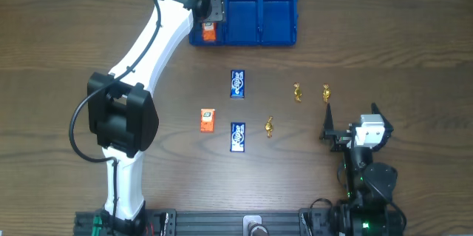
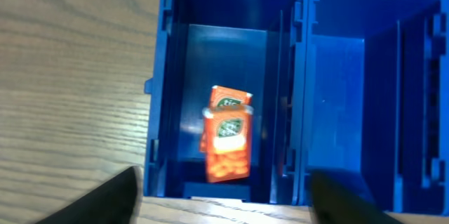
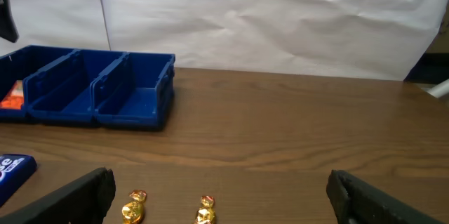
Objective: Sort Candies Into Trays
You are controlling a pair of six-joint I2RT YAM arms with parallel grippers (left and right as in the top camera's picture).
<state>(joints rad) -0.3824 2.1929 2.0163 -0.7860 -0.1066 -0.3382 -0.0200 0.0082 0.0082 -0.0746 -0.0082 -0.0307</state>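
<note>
My left gripper hangs open over the left compartment of the blue three-part tray. Two orange candy packs lie overlapping on that compartment's floor, between and beyond my left gripper fingers. On the table lie one more orange pack, two blue packs and three gold-wrapped candies. My right gripper rests open near the table's lower right, with nothing between its fingers. It faces two gold candies.
The tray's middle and right compartments hold nothing. A white sheet hangs behind the table's far edge in the right wrist view. Bare wood lies to the left of the candies and to the right of the tray.
</note>
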